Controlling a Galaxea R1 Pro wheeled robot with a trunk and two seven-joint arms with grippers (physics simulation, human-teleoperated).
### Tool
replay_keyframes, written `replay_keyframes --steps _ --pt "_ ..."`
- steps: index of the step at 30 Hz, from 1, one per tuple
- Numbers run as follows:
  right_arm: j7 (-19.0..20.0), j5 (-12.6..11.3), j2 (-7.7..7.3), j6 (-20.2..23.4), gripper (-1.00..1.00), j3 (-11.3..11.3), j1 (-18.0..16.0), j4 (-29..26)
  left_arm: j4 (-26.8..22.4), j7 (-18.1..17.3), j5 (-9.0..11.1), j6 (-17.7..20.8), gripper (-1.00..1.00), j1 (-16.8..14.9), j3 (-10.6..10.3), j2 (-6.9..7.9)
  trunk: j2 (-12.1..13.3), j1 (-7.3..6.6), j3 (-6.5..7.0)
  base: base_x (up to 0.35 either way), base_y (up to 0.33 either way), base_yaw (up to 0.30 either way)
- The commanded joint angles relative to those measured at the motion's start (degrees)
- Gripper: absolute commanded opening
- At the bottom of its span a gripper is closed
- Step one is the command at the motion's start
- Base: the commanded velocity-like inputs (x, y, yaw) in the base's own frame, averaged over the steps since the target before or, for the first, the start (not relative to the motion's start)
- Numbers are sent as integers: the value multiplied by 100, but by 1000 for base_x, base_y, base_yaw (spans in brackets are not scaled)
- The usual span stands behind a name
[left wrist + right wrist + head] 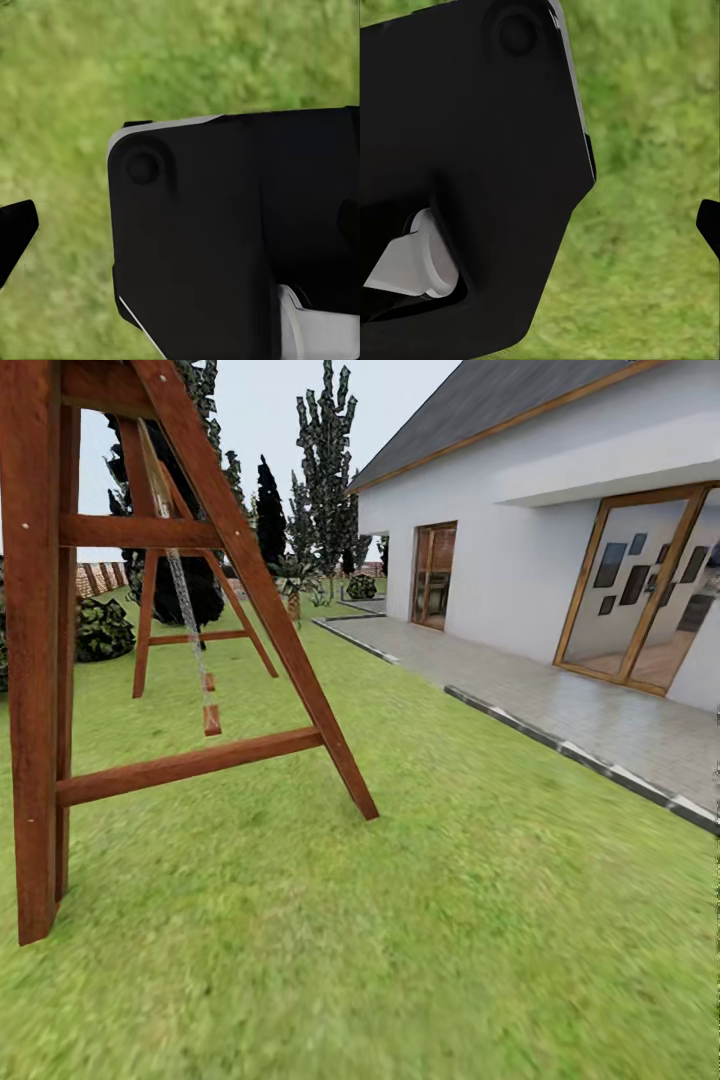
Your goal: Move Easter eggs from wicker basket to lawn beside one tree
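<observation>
Lawn, short mottled green grass, spreads from the robot's feet past a red-brown wooden swing frame to grey paving beside the white house. Dark trees stand beyond. Neither gripper is clenched.

swing frame top cut off | left claw mostly off-frame | lawn blurred

White house, swing frame (reddish wood).
</observation>
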Motion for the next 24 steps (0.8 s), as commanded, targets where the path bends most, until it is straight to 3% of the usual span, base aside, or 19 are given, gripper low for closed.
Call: replay_keyframes --steps 1,10,24 --pt "-1 1 1 -15 100 -17 -1 -3 4 5 -5 -20 100 -5 -28 1 -10 6 -11 323 0 -203" --pt "-1 7 -1 -15 100 -11 -1 -3 4 3 -5 -19 100 0 -28 1 -10 6 -11 325 0 -232" --pt "-1 18 1 -15 100 -10 -1 -3 4 4 -5 -19 100 -4 -28 1 -10 6 -11 328 0 -52"
